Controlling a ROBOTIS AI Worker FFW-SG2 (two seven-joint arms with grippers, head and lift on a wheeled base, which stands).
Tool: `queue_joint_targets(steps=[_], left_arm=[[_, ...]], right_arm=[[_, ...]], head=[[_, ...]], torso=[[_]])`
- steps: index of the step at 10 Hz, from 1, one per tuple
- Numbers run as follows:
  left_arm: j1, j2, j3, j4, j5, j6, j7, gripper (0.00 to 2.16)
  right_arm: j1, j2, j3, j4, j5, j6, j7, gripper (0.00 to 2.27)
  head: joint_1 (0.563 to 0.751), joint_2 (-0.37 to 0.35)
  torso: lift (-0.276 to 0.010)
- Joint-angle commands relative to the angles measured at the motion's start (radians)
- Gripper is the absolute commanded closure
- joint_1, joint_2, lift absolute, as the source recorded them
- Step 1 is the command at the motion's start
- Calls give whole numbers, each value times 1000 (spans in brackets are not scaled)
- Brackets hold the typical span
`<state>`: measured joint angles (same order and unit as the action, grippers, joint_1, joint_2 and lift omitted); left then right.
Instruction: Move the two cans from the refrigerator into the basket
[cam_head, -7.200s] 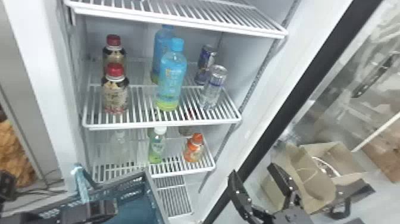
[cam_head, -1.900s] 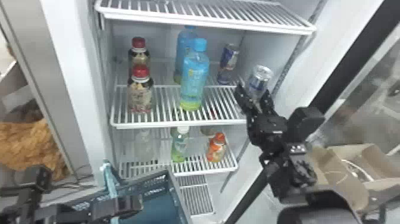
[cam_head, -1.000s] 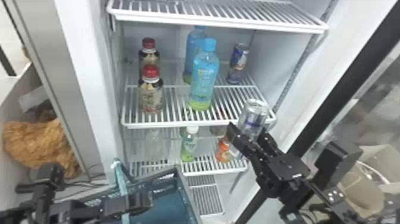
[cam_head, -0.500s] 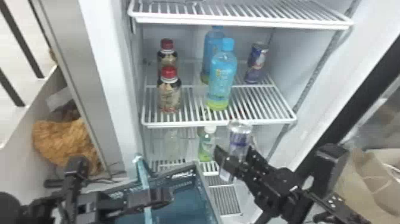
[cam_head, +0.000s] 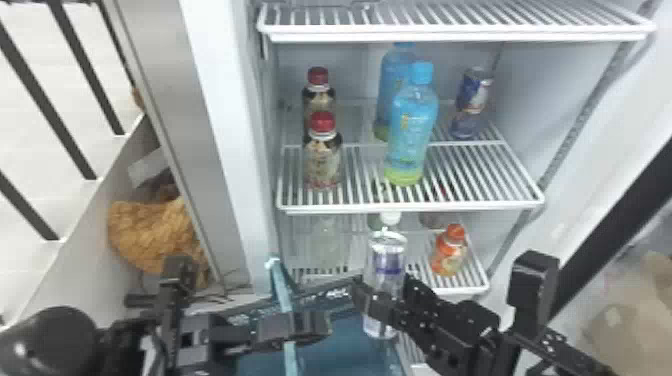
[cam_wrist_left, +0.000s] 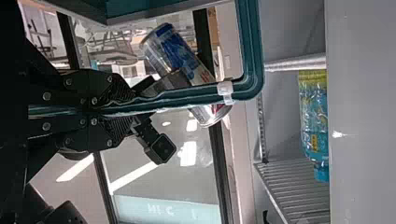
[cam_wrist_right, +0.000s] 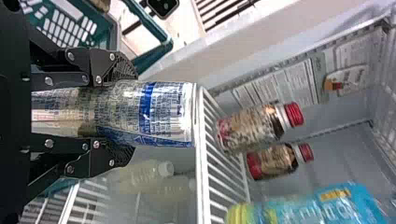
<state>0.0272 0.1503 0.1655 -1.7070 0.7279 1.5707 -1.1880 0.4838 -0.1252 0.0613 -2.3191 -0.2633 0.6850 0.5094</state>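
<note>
one silver can (cam_head: 387, 260) is aloft near the basket (cam_head: 345, 347), your right end effector (cam_wrist_right: 125, 111) clamped about its middle. expect a firm but slick, dentable wall, probably full; hold mid-body, squeeze lightly. your left end effector (cam_wrist_left: 128, 108) is closed on the basket's handle (cam_wrist_left: 201, 94); the other can (cam_head: 472, 97) stands on the refrigerator shelf (cam_head: 415, 206).

Print marks the held can (cam_wrist_right: 163, 112) and 1 blue bottle (cam_wrist_right: 327, 205); none of it seems readable.

The head camera looks forward and down at the refrigerator (cam_head: 225, 125); both wrist cameras look from nearer, and all share the basket (cam_head: 342, 347).
</note>
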Motion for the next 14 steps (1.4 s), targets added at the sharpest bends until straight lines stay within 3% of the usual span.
queue_joint_targets(steps=[1,4,6,7,9,11,14], left_arm=[[0,0,-2,0,0,1,1,1190],[-3,2,0,0,0,1,1,1190],[-3,3,0,0,0,1,2,1190],[-3,3,0,0,0,1,2,1190],[-3,5,-2,0,0,1,2,1190],[-3,5,-2,0,-2,1,2,1190],[2,5,-2,3,-2,1,2,1190]], right_arm=[[-20,-7,18,18,-8,34,12,1285],[-37,-11,24,35,-20,147,34,846],[-42,-14,18,45,-56,154,34,256],[-42,-13,1,45,-58,149,34,88],[-30,-4,-71,26,-36,46,29,114],[-5,21,-147,-43,-8,-101,-28,116],[-5,30,-157,-73,6,-297,-144,113]], head=[[695,-1],[695,26],[695,36],[695,38],[695,18],[695,-57],[695,-136]], torso=[[-25],[-25],[-25],[-25],[-25],[-25],[-25]])
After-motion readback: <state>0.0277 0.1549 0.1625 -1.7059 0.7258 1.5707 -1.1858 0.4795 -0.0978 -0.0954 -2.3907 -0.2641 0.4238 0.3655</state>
